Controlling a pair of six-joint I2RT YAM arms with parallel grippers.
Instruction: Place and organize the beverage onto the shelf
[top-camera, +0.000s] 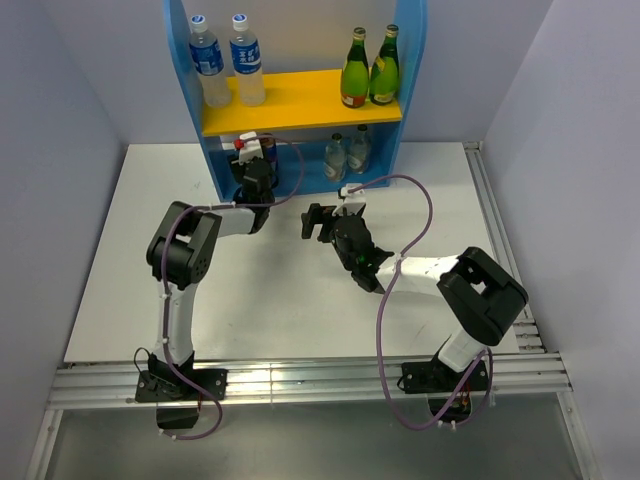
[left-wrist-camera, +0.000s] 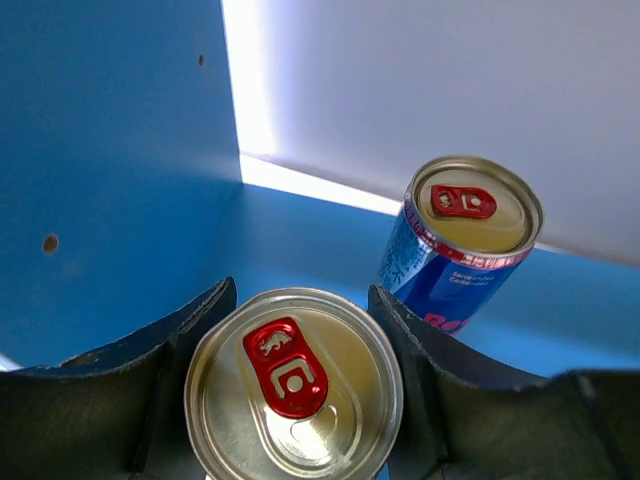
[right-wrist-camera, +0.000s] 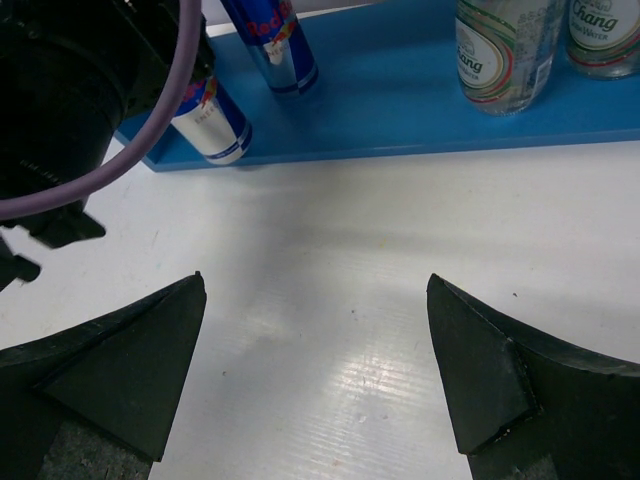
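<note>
A can (left-wrist-camera: 295, 385) is clamped between the two fingers of the left gripper (left-wrist-camera: 300, 305), one dark finger pressed to each side of it, red tab up. It is held upright at the front edge of the lower blue board (right-wrist-camera: 400, 110) of the shelf (top-camera: 185, 60), at the left end of that level. A second can (left-wrist-camera: 465, 250) is seen just beyond it, standing farther back on the same board and apart from the first. The right gripper (right-wrist-camera: 315, 283) is held with its jaws wide apart and nothing between them, over the white table (top-camera: 280, 300) just in front of the shelf. Two green-capped bottles (right-wrist-camera: 500, 55) are stood side by side at the right end of the lower board. On the yellow upper board (top-camera: 300, 100), two water bottles (top-camera: 208, 62) are set at the left and two dark green bottles (top-camera: 354, 68) at the right.
</note>
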